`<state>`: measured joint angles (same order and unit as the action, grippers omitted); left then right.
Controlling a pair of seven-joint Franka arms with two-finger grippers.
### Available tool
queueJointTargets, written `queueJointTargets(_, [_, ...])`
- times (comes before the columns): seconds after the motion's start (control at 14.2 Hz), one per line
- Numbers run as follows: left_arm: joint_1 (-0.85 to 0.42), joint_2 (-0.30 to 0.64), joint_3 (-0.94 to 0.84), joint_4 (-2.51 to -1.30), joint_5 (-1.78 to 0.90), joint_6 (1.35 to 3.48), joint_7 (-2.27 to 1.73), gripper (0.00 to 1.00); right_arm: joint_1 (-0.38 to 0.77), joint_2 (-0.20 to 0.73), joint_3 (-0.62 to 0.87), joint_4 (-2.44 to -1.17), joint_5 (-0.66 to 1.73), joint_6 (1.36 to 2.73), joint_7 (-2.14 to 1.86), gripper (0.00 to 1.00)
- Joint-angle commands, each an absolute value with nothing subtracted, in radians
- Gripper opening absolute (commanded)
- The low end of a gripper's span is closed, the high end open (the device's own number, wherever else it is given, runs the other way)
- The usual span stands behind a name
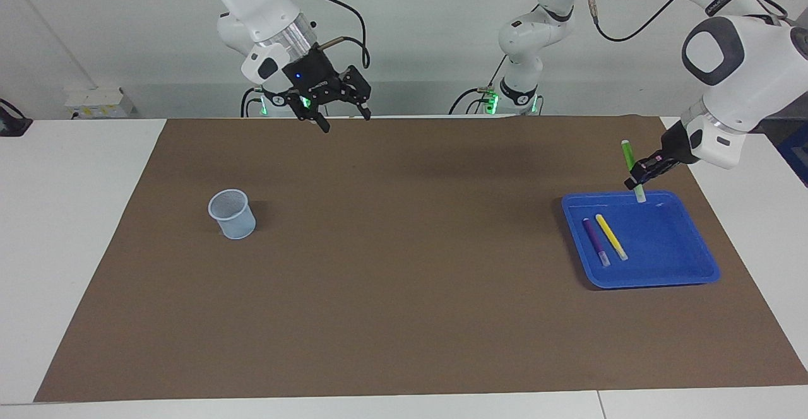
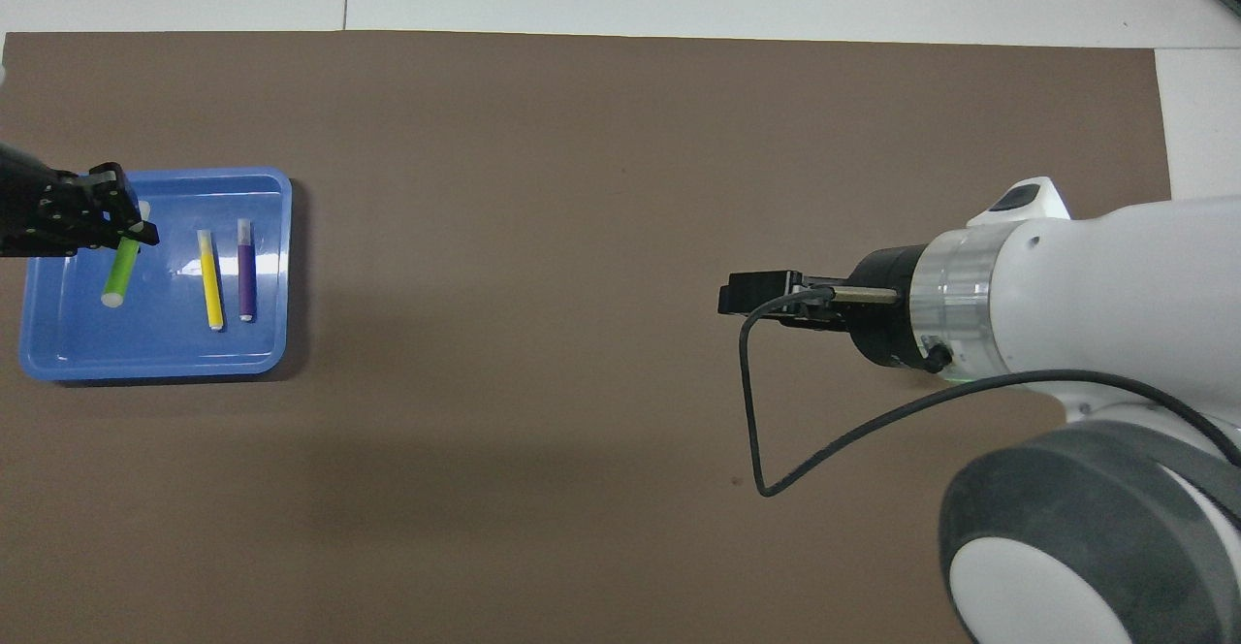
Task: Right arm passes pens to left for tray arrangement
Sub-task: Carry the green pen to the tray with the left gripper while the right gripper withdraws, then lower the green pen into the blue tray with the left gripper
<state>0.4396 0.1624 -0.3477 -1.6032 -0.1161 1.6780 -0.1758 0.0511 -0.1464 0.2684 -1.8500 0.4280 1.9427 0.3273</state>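
Observation:
My left gripper [image 1: 637, 177] [image 2: 131, 234] is shut on the green pen [image 1: 628, 157] [image 2: 121, 273]. It holds the pen steeply tilted, whitish end down, over the blue tray [image 1: 650, 282] [image 2: 155, 370]. The purple pen [image 1: 595, 241] [image 2: 246, 269] and the yellow pen [image 1: 611, 236] [image 2: 209, 278] lie side by side in the tray. My right gripper [image 1: 334, 106] [image 2: 739, 293] is open and holds nothing; it hangs in the air over the mat.
A small translucent bluish cup [image 1: 232, 214] stands upright on the brown mat [image 1: 404, 280] toward the right arm's end. A loose black cable [image 2: 756, 431] loops from the right wrist above the mat.

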Motion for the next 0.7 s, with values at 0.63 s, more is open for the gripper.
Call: queueJointTargets(0.63, [0.577, 0.118, -0.350, -1.649, -0.032, 1.675, 0.153, 0.06, 0.008, -0.152, 0.276, -1.822, 0.261, 1.809, 0.267, 1.00])
